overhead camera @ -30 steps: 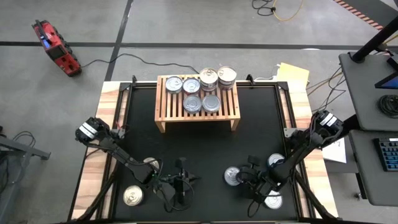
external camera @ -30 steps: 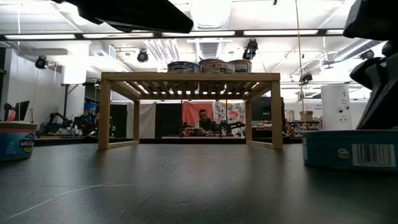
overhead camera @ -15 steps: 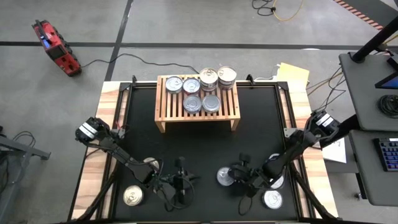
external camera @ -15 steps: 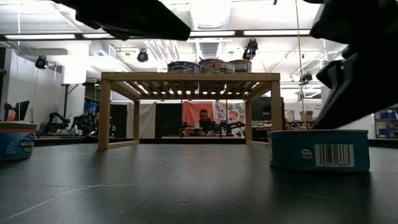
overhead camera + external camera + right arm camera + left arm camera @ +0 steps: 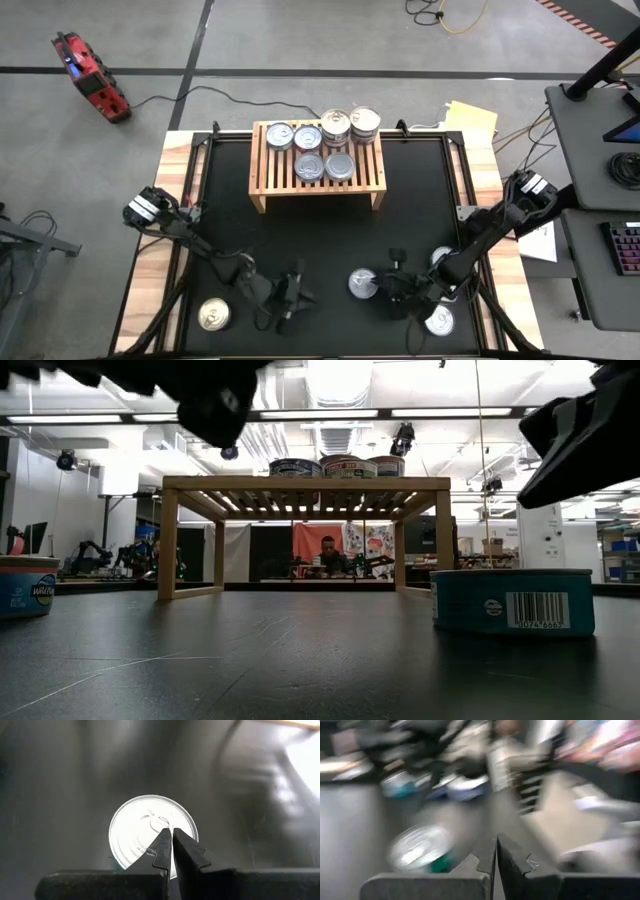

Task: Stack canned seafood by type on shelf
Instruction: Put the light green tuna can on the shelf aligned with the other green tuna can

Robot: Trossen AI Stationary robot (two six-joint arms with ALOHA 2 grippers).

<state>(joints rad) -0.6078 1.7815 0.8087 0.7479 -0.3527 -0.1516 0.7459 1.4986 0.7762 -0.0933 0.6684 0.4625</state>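
**Both tools clenched and empty near the front edge, eight tins on the shelf**

Along the front edge of the desk (image 5: pixel 320 225), the left tool (image 5: pixel 290 300) hangs just left of the middle with its fingers pressed together and nothing between them. A silver-lidded tin (image 5: pixel 214 316) lies on the mat near the front left corner, apart from that tool. In the left wrist view the shut fingers (image 5: pixel 512 862) show sharply, but everything beyond them is blurred.

The right tool (image 5: pixel 392 290) sits just right of the middle of the front edge, also clenched on nothing. Its tips point toward a flat teal tin (image 5: pixel 364 284) with a silver lid, lying just beside them; the right wrist view shows that lid right past the closed fingertips (image 5: pixel 165 847). In the low view this tin (image 5: pixel 512 601) stands upright on the mat, barcode facing the camera. Two more tins (image 5: pixel 438 320) lie toward the front right corner, partly under the right arm.

Farther back, the light-wood shelf (image 5: pixel 316 180) stands at the middle of the rear edge. Eight tins (image 5: pixel 324 148) rest on its slatted top, six along the back (four of them in two stacks) and two just in front.
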